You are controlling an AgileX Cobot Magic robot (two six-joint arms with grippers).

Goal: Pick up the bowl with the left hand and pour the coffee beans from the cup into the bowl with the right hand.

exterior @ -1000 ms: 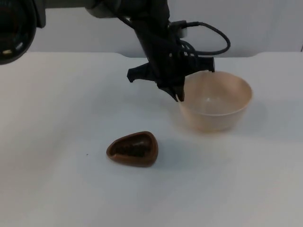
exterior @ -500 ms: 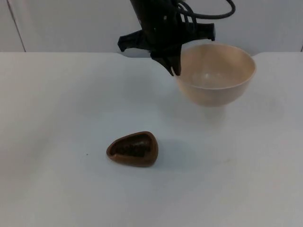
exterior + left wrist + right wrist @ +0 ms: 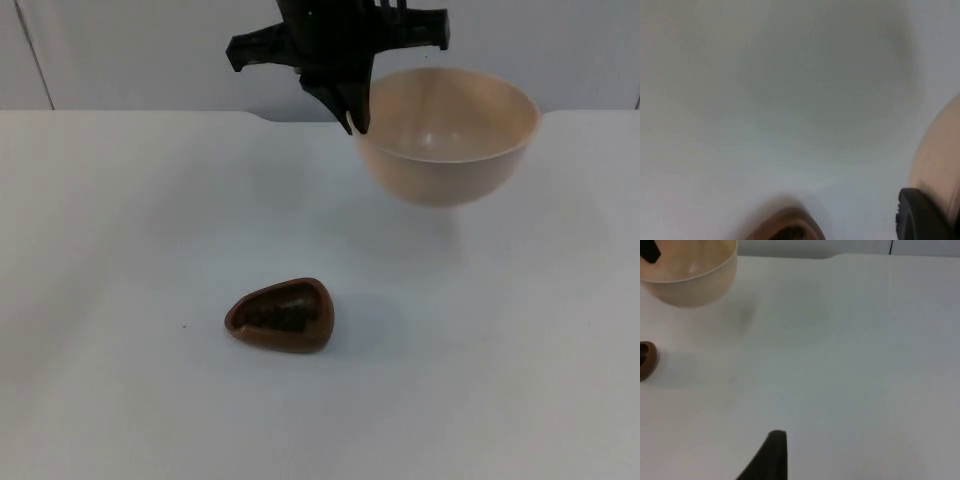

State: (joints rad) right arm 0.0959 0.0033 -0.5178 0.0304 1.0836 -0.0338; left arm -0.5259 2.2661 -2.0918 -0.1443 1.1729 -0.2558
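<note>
Two tools to report. Left tool (image 3: 352, 118) is up near the back of the table (image 3: 120, 220), in front of the grey partition wall (image 3: 140, 50), fingers pinched on the near-left rim of the bowl (image 3: 447, 135). Bowl is beige, upright, mouth up, lifted clear of the table with its shadow below on the white surface; nothing visible inside it. Left wrist view has one black fingertip (image 3: 917, 217) against the bowl's outer wall (image 3: 940, 165), and the cup's rim (image 3: 787, 227) further out on the table. Cup (image 3: 281, 315) is brown, rounded with one pointed end, sitting on the table well apart from the bowl, nearer the front and to the left; dark contents inside, coffee beans by the look, but can't make out single beans. Right tool: one black fingertip (image 3: 771, 457) in the right wrist view, hanging over bare table, well away from both bowl (image 3: 690, 275) and cup (image 3: 647, 360); can't tell whether it's spread or pressed together. Right arm is waiting.
</note>
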